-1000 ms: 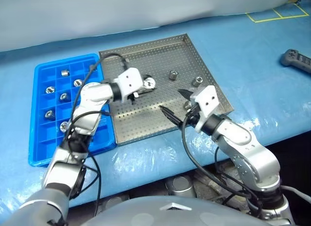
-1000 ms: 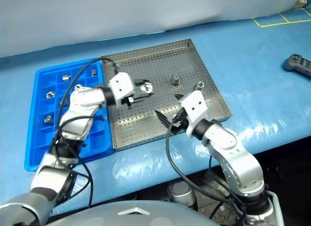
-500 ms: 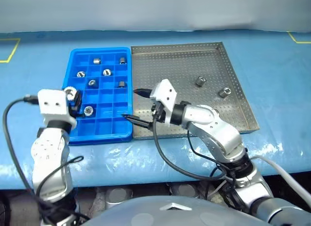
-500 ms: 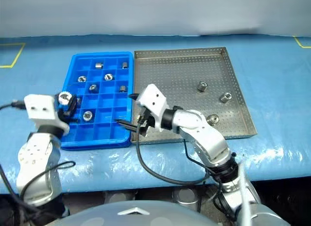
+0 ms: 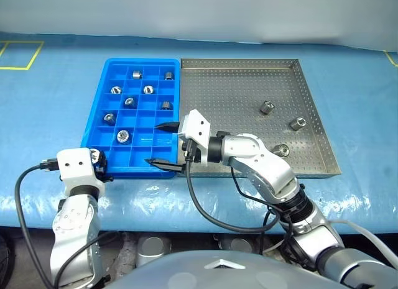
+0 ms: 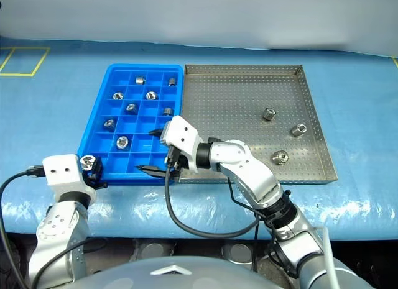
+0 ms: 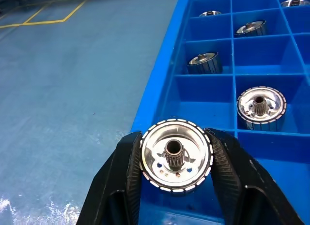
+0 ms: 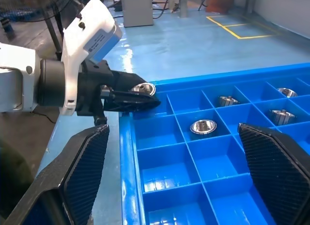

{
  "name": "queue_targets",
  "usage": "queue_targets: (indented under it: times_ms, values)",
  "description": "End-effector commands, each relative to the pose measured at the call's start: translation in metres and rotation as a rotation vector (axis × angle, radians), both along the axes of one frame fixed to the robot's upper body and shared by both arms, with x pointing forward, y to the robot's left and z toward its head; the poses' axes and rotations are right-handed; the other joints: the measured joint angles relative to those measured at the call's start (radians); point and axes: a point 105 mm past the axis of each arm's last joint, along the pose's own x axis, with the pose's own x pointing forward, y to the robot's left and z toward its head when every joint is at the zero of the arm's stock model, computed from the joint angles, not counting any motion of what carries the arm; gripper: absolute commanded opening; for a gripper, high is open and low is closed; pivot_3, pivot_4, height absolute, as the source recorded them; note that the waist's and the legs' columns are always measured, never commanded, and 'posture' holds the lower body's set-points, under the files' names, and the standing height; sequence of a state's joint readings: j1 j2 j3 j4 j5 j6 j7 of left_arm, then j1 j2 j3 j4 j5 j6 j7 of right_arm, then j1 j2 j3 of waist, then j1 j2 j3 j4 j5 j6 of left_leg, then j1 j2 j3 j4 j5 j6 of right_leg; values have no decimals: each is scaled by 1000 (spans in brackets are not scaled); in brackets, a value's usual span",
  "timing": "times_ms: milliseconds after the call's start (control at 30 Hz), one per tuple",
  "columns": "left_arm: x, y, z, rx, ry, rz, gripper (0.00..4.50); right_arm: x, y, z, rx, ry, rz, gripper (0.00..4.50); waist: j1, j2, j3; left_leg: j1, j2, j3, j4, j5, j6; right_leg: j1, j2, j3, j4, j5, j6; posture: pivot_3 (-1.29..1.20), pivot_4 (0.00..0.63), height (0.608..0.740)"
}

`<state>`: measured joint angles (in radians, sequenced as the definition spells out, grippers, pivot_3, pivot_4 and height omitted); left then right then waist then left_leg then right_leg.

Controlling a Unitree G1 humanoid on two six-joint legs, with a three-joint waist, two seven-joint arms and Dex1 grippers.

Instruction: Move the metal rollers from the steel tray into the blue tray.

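Note:
The steel tray (image 5: 230, 93) lies to the right of the blue tray (image 5: 140, 61) and touches it. Three metal rollers (image 5: 267, 107) (image 5: 297, 123) (image 5: 281, 150) rest in the steel tray's right half. Several more rollers (image 5: 124, 136) sit in the blue tray's compartments. My left gripper (image 5: 99, 165) is at the blue tray's near left corner, shut on one roller (image 7: 175, 155) that hangs just above the corner compartment. My right gripper (image 5: 160, 145) points left over the blue tray's near right compartments. It is open wide and holds nothing; its fingers (image 8: 82, 172) frame some of the compartments.
Both trays lie on a table under a blue cover (image 5: 50, 109), with yellow tape marks (image 5: 22, 53) at the far left. A pale sheet (image 5: 199, 12) closes off the back. Black cables (image 5: 205, 208) hang from both wrists near the table's front edge.
The view has swung left. My left gripper carried its roller from the steel tray to the blue tray's near left corner. My right gripper moved left from the steel tray to over the blue tray.

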<state>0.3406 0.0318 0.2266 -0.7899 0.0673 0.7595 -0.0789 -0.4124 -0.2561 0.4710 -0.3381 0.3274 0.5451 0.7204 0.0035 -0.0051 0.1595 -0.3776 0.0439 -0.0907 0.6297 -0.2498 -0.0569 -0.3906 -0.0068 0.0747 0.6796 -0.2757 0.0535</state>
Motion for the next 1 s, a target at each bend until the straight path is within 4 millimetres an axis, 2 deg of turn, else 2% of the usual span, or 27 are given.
queue_targets:
  times_ms: [33,167,200,267,400,500,700,900,1000]
  values:
    - [1,-7,2,-9,-1,-26,3020,-3,-1,9,39,-25,-5,4500,-1,0,0,0,0,0,0,0,0,0,0,0,0,0,0,134,150,740]
    - [12,-13,15,-22,-65,-68,4378,-1,-9,8,44,-9,-57,4500,-4,0,0,0,0,0,0,0,0,0,0,0,0,0,0,96,150,740]
    - [17,-16,20,-27,-92,-88,4468,3,-13,7,45,-3,-98,4500,-6,0,0,-1,0,0,0,0,0,0,0,0,0,0,0,96,150,740]
    - [26,-25,30,-39,-152,-138,4468,17,-21,7,47,8,-213,4500,-9,0,0,-1,0,0,0,1,-1,0,0,0,0,0,0,81,150,740]
    - [43,-50,49,-82,-268,-260,4468,62,-44,10,103,36,-553,4500,-22,0,0,0,0,0,0,2,-3,0,0,0,0,1,-1,33,150,740]
    - [50,-72,53,-119,-294,-371,4468,90,-61,12,175,91,-769,4500,-38,0,0,-1,0,0,-1,2,-3,-1,0,1,0,1,-1,-9,150,740]
    - [57,-121,59,-166,-336,-649,4468,153,-108,7,140,32,-1299,4500,-61,1,0,-2,0,2,-1,2,-3,-3,0,2,0,1,-1,-38,150,740]
    - [55,-149,57,-170,-330,-833,4468,180,-147,-6,135,60,-1611,4500,-80,1,0,-2,0,2,-3,1,-2,-4,-1,2,0,1,-1,-38,150,740]
    - [53,-158,55,-168,-314,-897,4468,187,-157,-14,106,92,-1704,4500,-91,2,0,-3,0,3,-3,1,-2,-4,-1,3,0,1,-1,-41,150,740]
